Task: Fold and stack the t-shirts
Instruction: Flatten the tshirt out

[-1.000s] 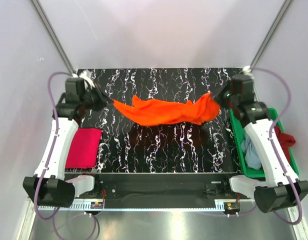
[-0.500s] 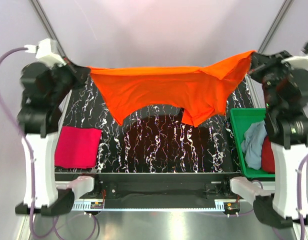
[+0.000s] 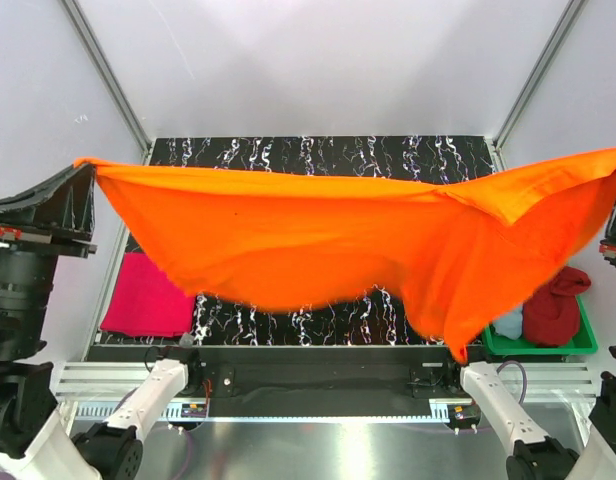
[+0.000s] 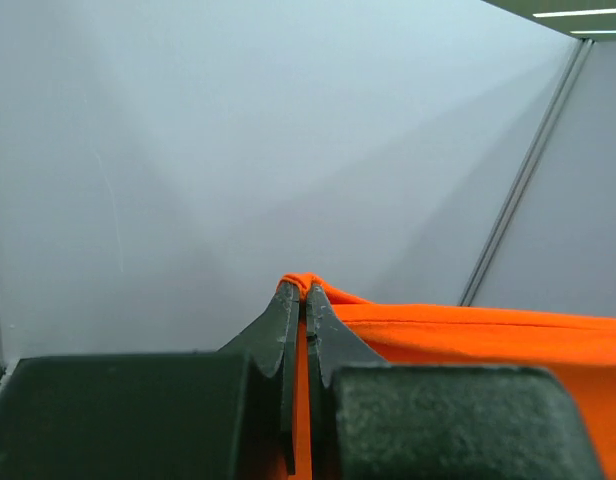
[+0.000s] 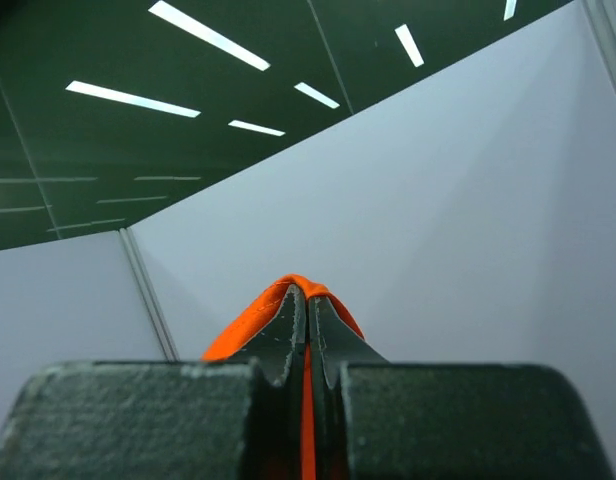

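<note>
Black marbled tabletop (image 3: 318, 155) fills the floor of a white-walled cell. At its near left edge the magenta t-shirt (image 3: 148, 300) lies flat, partly hidden. At the near right, the green tray (image 3: 528, 348) holds the dark red t-shirt (image 3: 555, 308) and the light blue t-shirt (image 3: 507, 322).

Above the table, the orange t-shirt (image 3: 318, 240) hangs spread in the air, well clear of the surface. Its long axis runs left to right, from one gripper to the other, so neither arm is nearer. The cloth drops below both jaws and sags lowest toward the right.

The left gripper (image 4: 305, 292) has its jaws pressed together, pinching the shirt's left end. The right gripper (image 5: 307, 296) pinches the right end likewise. Beyond both lie only the walls.

The likely next step is lowering the shirt flat onto the table, with both arms level.
</note>
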Robot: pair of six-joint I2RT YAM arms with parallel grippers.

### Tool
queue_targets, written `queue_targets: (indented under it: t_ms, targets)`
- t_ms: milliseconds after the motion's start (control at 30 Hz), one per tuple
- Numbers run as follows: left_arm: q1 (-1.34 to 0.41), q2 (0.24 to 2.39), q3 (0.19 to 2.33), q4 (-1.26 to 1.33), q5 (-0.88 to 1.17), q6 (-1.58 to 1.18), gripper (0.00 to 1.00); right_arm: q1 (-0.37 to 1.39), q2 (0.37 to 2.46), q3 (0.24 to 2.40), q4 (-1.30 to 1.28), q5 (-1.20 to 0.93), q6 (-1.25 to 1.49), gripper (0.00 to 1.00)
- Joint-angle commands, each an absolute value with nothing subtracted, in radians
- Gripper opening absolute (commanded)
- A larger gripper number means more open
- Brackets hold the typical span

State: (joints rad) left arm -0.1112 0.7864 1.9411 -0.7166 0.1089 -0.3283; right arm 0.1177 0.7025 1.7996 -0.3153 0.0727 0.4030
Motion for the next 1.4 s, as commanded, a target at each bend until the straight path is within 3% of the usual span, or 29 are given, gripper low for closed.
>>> queue_targets:
  t_ms: [0, 100, 267, 533, 667, 900, 1133, 1367]
  targets:
    - [-0.129, 0.891, 1.982, -0.713, 0.005, -0.275, 0.00, 0.115, 0.784, 1.834, -0.285, 0.067, 0.377, 0.00]
    - [-0.129, 0.975, 1.977, -0.723, -0.043, -0.252, 0.00, 0.115, 0.865, 1.832, -0.285, 0.078, 0.359, 0.00]
    - [-0.129, 1.052, 1.792, -0.658, -0.109, -0.212, 0.00, 0.115, 0.971, 1.677, -0.235, 0.089, 0.336, 0.00]
    - [-0.115, 1.208, 1.312, -0.315, -0.106, -0.156, 0.00, 0.115, 1.124, 1.298, 0.033, 0.109, 0.353, 0.00]
    - [-0.092, 1.476, 1.178, -0.067, -0.086, -0.159, 0.00, 0.115, 1.277, 1.139, 0.158, 0.107, 0.339, 0.00]
    - [-0.029, 1.954, 1.487, -0.074, 0.035, -0.267, 0.00, 0.095, 1.700, 1.268, 0.235, 0.063, 0.296, 0.00]
    - [-0.002, 2.153, 1.695, -0.106, 0.107, -0.311, 0.00, 0.078, 1.920, 1.442, 0.178, 0.014, 0.290, 0.00]
    - [0.046, 2.171, 1.746, -0.127, 0.208, -0.368, 0.00, 0.075, 1.988, 1.563, 0.089, -0.020, 0.270, 0.00]
